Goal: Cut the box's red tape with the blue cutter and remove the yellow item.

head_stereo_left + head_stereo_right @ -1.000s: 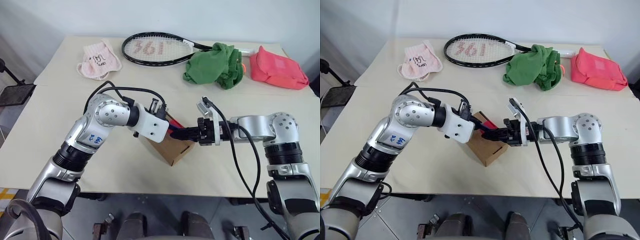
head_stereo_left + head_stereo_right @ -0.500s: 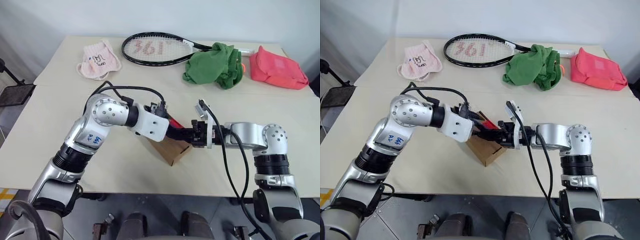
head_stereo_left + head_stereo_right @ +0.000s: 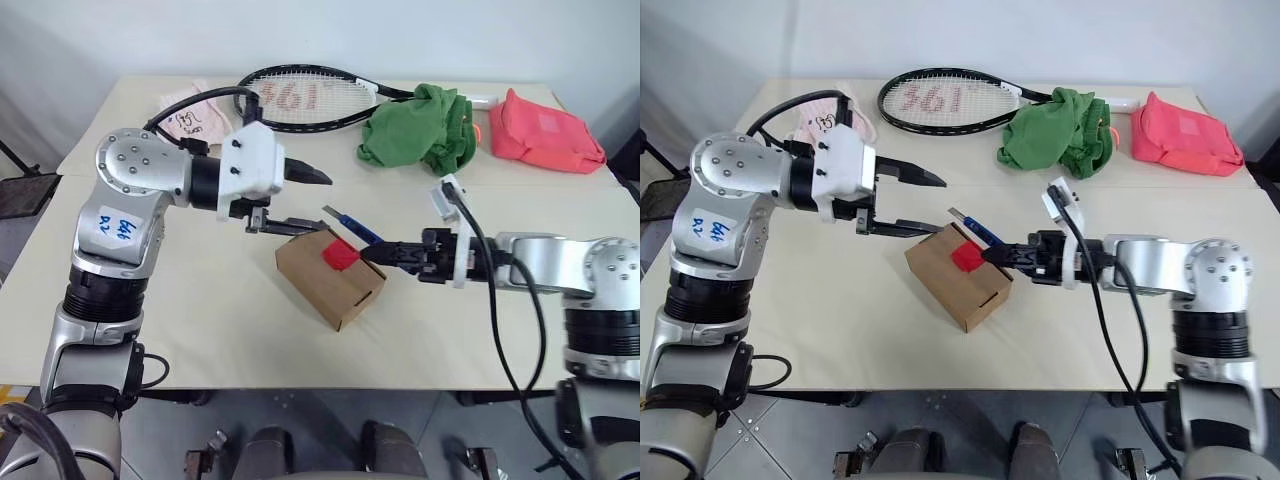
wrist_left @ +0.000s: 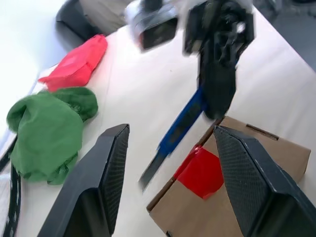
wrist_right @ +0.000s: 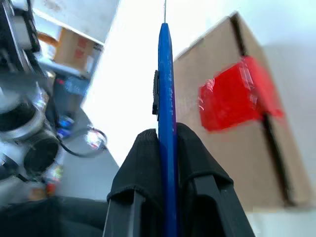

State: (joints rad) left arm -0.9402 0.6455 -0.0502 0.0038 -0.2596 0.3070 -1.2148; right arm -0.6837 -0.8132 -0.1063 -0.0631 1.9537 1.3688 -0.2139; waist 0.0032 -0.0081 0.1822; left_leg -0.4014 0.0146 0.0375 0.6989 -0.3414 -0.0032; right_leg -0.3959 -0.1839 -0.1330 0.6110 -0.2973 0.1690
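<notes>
— Behind the bench [image 3: 200,330] what do you see?

— Pale wall at the far side, and grey floor below the near edge. My bench is a cream, matte top, smooth, with a thin seam running across it.

— And the box?

— My box [image 3: 330,282] is brown corrugated cardboard, a small carton lying near the middle of the bench, turned at an angle. The red tape [image 3: 341,254] is a short glossy patch across the flap seam, a little wrinkled, still whole. I cannot see the yellow item.

— Who holds the cutter?

— My right jaws [image 3: 372,254] are closed on the blue cutter [image 3: 352,225], a slim dark-blue stick with a thin metal blade. It passes just beside the tape, above the far edge of the box. I cannot tell if it touches the cardboard.

— Your other hand?

— My left jaws [image 3: 308,200] stand open, two black tapered fingers, holding nothing, near the box on its far left side and apart from it.

— What else lies there?

— At the far edge a black racket [image 3: 310,98] with white strings, a crumpled green cloth [image 3: 415,128], a soft coral-pink pouch [image 3: 545,132] and a small pink towel [image 3: 812,122].
</notes>
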